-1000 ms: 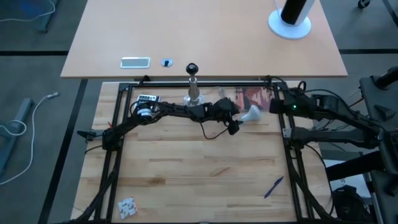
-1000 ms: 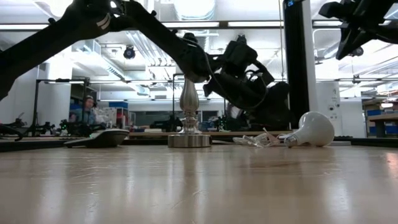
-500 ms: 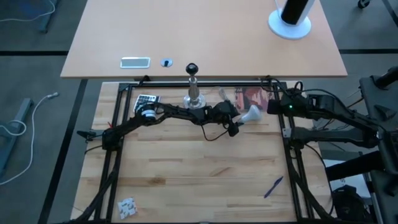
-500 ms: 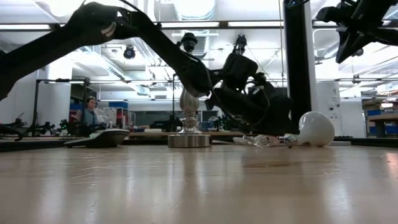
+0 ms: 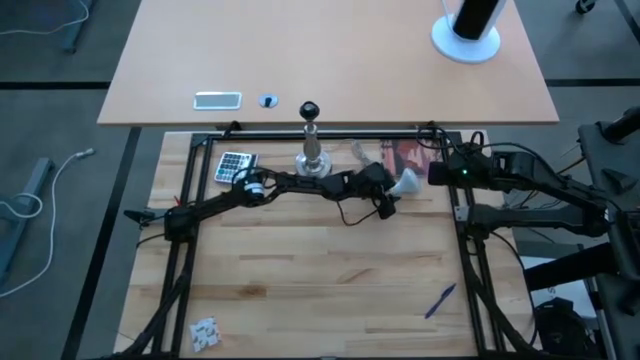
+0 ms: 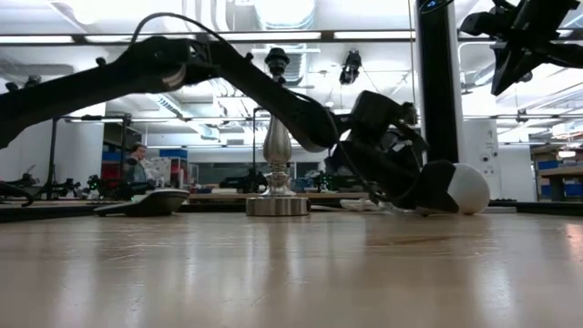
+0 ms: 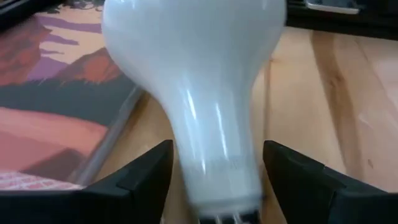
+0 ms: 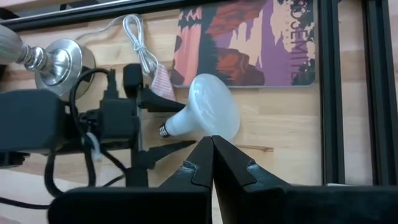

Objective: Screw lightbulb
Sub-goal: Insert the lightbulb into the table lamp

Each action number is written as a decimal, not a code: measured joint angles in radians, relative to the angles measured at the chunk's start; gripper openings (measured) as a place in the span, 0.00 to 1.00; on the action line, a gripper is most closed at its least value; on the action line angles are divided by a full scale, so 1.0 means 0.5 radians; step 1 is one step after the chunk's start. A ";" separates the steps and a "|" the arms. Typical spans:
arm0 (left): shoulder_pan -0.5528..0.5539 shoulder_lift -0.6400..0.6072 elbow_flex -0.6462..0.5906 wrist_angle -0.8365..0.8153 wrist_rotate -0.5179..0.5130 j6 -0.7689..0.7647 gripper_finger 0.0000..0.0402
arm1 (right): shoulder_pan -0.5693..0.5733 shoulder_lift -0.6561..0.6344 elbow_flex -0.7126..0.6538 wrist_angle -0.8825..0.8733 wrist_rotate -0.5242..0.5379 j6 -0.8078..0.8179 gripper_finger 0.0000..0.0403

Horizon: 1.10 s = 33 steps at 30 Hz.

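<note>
While the lightbulb [image 8: 205,112] lies on the bench [image 5: 330,270], straddled by left pincer [image 8: 163,124], fingers apart; right pincer [image 8: 212,163] together, above.

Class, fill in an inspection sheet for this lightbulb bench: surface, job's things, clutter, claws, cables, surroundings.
Surface: wooden table, black frame around it.
Job's things: lightbulb lying on its side beside a poster; silver lamp stand upright, socket empty.
Clutter: calculator, blue pen, small white packet.
Claws: left claw open, fingers either side of the bulb's neck, not closed on it; right claw shut, waiting above the table's right edge.
Cables: clear lamp cord looped near the stand.
Surroundings: second table with a white cylinder; a person far behind.
</note>
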 joint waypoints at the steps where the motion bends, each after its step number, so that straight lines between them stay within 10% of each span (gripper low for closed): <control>1: 0.001 0.022 0.052 -0.051 -0.003 0.008 0.56 | 0.000 0.000 0.000 -0.001 -0.002 0.000 0.00; 6: 0.003 0.084 0.264 -0.356 -0.002 0.023 0.32 | 0.000 0.000 0.000 -0.001 -0.001 -0.006 0.00; 22: 0.025 -0.587 0.367 -1.023 0.439 0.058 0.32 | 0.000 -0.002 0.000 0.077 0.068 -0.330 0.00; 33: 0.121 -1.078 0.360 -0.904 -0.084 -0.005 0.32 | 0.000 -0.115 -0.002 0.564 0.089 -0.548 0.00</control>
